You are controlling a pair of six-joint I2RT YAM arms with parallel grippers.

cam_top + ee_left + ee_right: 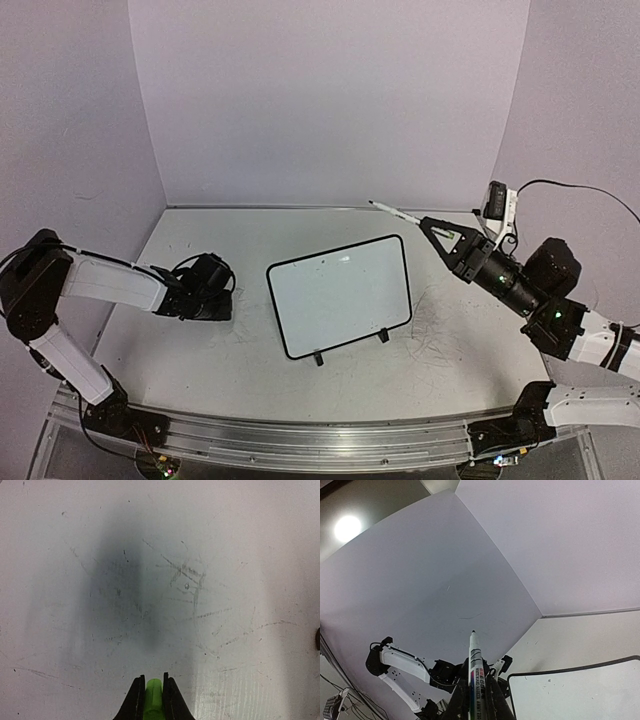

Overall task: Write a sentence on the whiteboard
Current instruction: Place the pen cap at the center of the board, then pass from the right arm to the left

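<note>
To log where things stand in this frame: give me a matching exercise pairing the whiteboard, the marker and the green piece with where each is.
Column 1
1. whiteboard
2. marker
3. green piece

Column 2
A. clamped in the left gripper, low over the table
B. on the table, mid-way between both sides, no words on it
C. clamped in the right gripper, tip raised clear of the board

Pairs: 1-B, 2-C, 3-A
</note>
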